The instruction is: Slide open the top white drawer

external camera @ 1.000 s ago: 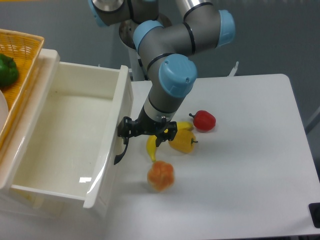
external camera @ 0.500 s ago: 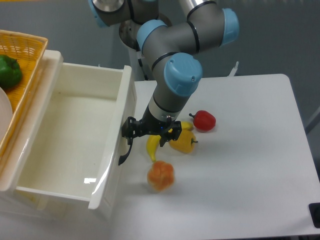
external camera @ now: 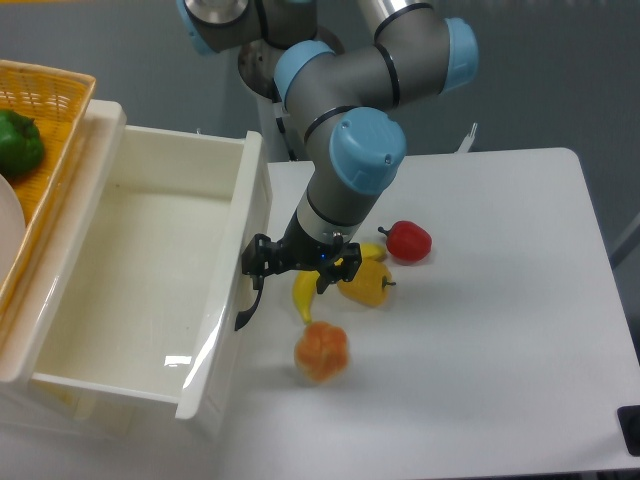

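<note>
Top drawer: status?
Tool at the black handle, grip open. Top white drawer pulled well out, inside empty. Banana and peppers right of tool.

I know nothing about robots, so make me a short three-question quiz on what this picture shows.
1. True or false: the top white drawer is pulled out, with its inside visible.
2. Which item lies nearest the front edge of the table? A) the red pepper B) the orange pepper C) the yellow pepper
3. Fill in: the tool sits at the drawer's black ______.

Key
1. True.
2. B.
3. Handle. The tool is open, not clamped on it.
</note>
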Tool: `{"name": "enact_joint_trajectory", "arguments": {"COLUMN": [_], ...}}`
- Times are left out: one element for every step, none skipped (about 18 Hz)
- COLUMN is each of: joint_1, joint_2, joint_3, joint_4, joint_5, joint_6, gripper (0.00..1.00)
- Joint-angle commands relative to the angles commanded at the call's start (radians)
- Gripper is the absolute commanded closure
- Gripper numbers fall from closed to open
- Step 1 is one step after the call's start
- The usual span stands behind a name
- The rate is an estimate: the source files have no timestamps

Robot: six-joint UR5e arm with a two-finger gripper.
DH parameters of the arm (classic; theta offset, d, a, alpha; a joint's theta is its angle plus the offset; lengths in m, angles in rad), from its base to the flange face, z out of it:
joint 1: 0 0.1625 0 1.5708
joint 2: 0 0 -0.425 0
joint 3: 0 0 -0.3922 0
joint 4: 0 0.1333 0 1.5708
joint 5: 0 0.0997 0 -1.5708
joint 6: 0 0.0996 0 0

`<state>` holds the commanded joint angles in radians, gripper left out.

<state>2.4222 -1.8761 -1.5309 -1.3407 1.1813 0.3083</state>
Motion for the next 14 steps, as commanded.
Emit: {"name": "enact_joint_trajectory", "arguments": {"joint_1": [0.002, 0.002, 0.003, 0.005, 0.006, 0.009, 0.011, 0.011, 0.011, 0.011, 0.011, 0.011, 0.011, 0.011], "joint_2": [0.000, 0.002, 0.002, 0.002, 0.003, 0.003, 0.003, 0.003, 0.005, 0.005, 0.006, 0.008, 0.009, 0.009], "joint_3": [0.000, 0.000, 0.000, 0.000, 0.000, -0.002, -0.002, -0.002, -0.002, -0.002, -0.002, -0.002, -0.002, -0.005], "joint_4": [0.000, 0.000, -0.002, -0.002, -0.002, -0.002, -0.002, -0.002, -0.005, -0.011, -0.014, -0.015, -0.017, -0.017], "joint_5": [-0.008, -0.011, -0.012, -0.014, -0.017, -0.022, -0.026, -0.028, -0.029, -0.029, -0.029, -0.029, -0.031, -0.031], "joint_6": [-0.002, 0.000, 0.000, 0.000, 0.000, 0.000, -0.002, 0.000, 0.000, 0.000, 0.000, 0.000, 0.000, 0.000], "gripper": [0.00, 0.00, 0.00, 0.00, 0.00, 0.00, 0.00, 0.00, 0.00, 0.00, 0.00, 0.00, 0.00, 0.00]}}
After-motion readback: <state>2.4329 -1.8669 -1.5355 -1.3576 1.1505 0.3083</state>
